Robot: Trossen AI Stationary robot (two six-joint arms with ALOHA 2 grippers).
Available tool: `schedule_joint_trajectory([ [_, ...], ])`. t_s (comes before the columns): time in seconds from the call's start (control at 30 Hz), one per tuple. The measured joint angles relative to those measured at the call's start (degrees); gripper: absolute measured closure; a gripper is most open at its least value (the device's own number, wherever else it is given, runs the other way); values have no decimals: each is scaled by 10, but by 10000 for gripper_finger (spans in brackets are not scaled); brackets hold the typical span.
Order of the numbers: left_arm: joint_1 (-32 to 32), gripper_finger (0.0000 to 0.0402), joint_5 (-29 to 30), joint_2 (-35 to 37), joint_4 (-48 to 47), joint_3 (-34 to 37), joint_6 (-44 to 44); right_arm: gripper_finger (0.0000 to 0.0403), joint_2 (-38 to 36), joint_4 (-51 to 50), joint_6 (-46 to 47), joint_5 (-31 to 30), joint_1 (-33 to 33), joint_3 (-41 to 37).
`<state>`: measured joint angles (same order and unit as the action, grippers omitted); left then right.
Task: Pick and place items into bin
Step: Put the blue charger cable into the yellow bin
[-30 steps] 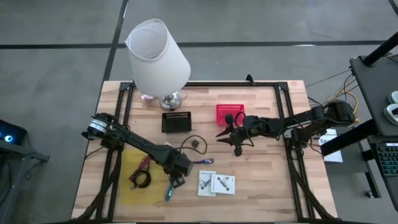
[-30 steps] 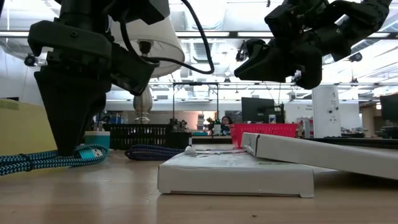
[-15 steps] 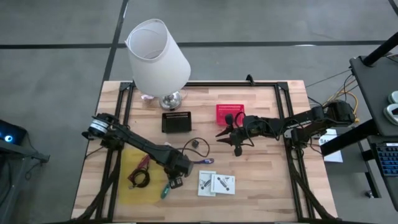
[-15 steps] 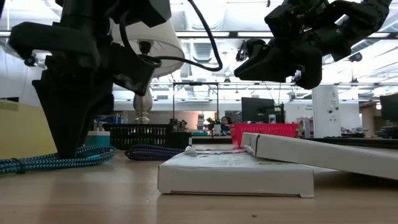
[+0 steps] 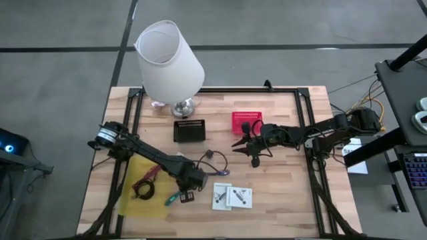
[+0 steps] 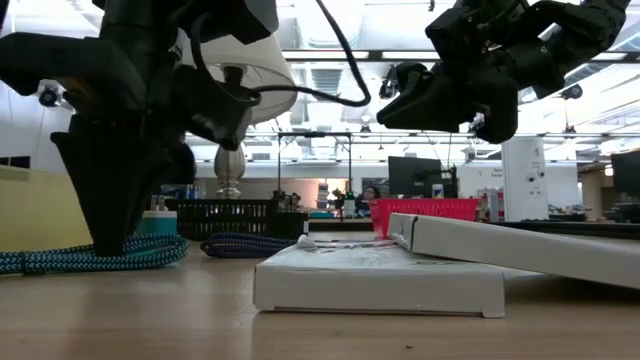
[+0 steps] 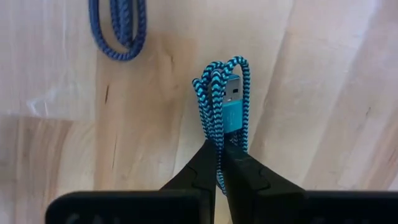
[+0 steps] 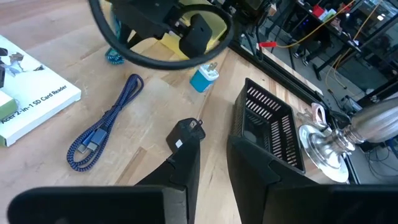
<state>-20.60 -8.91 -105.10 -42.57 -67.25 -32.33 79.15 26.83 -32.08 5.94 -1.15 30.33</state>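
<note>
Down at the left, the left gripper (image 7: 219, 163) is pinching a bundled teal braided cable (image 7: 222, 102), its fingers pressed together on the coils, with the cable's metal plug pointing away from the fingertips. Seen from above, this gripper (image 5: 184, 195) is sitting low over the wooden table (image 5: 280, 200), with the teal cable (image 5: 173, 198) lying just beside a yellow sheet (image 5: 137, 200); a maroon strap (image 5: 145, 176) and a black coiled cable (image 5: 142, 193) are lying on that sheet, farther out on the gripper's left side. A dark blue cable (image 7: 118, 28) is lying near the gripper, just ahead of it, and two white packets (image 5: 232, 196) are resting just to its right. Beyond it, toward the far edge, a black basket (image 5: 189, 130) is standing beside a big white lamp (image 5: 169, 61). Further right, the right gripper (image 5: 248, 150) is hovering above the table with its fingers (image 8: 180, 163) a little apart and holding nothing; a small black adapter (image 8: 185, 131) and the blue cable (image 8: 102, 124) are lying below and ahead of it, and a red basket (image 5: 246, 121) is sitting just behind it toward the far edge.
</note>
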Motion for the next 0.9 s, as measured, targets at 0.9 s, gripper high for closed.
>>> schedule_joint_trajectory([
  [0.9, -3, 398, 29, 23, 0, -101, 246, 335, 0, 0, 0, 0, 0, 0],
])
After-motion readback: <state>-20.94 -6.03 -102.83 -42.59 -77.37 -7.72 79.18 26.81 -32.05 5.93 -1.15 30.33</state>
